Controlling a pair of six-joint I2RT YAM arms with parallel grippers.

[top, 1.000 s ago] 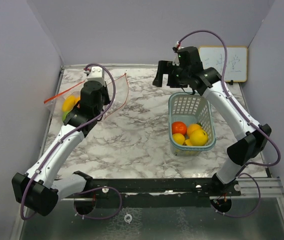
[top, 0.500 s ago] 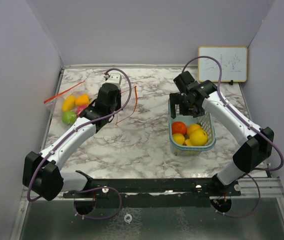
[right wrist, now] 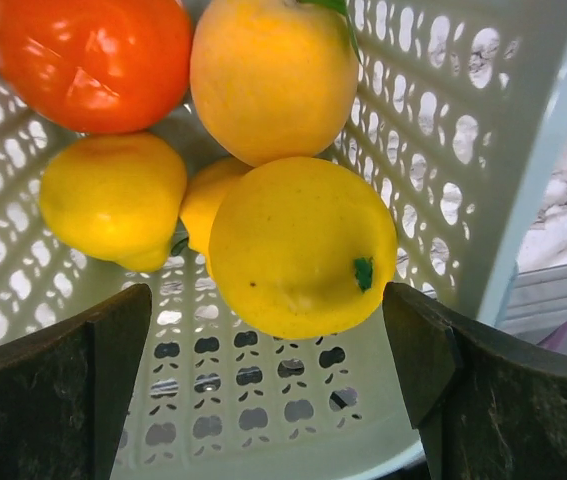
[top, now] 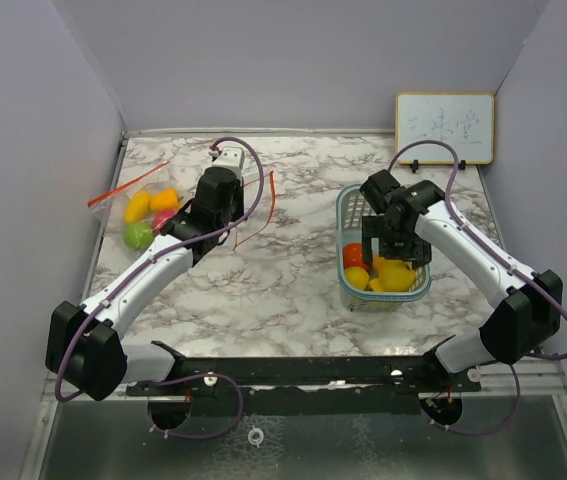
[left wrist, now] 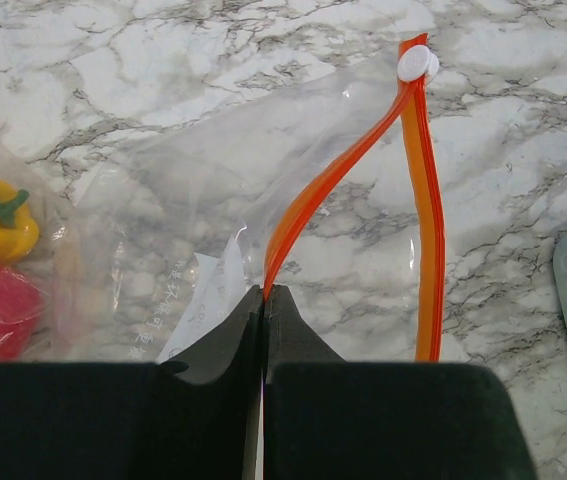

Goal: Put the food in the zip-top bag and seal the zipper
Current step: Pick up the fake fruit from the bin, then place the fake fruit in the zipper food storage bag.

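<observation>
The clear zip-top bag (left wrist: 213, 190) lies at the table's left, with an orange zipper strip (left wrist: 425, 200) and a white slider (left wrist: 416, 65). Inside it are a yellow pepper (top: 137, 207), an orange fruit (top: 165, 198), a pink one (top: 163, 217) and a green one (top: 138, 235). My left gripper (left wrist: 264, 290) is shut on the bag's orange zipper edge and also shows in the top view (top: 231, 220). My right gripper (right wrist: 268, 300) is open, down in the pale green basket (top: 358, 200), its jaws on either side of a yellow lemon (right wrist: 303, 245).
The basket also holds an orange tomato (right wrist: 88, 60), a yellow-orange fruit (right wrist: 273, 75) and a small yellow fruit (right wrist: 113, 195). A small whiteboard (top: 445, 127) leans on the back wall at the right. Walls close in both sides.
My right gripper came down from the back of the table into the basket, over the lemon. My left gripper first drew the bag's zipper edge rightwards and has since stayed still.
</observation>
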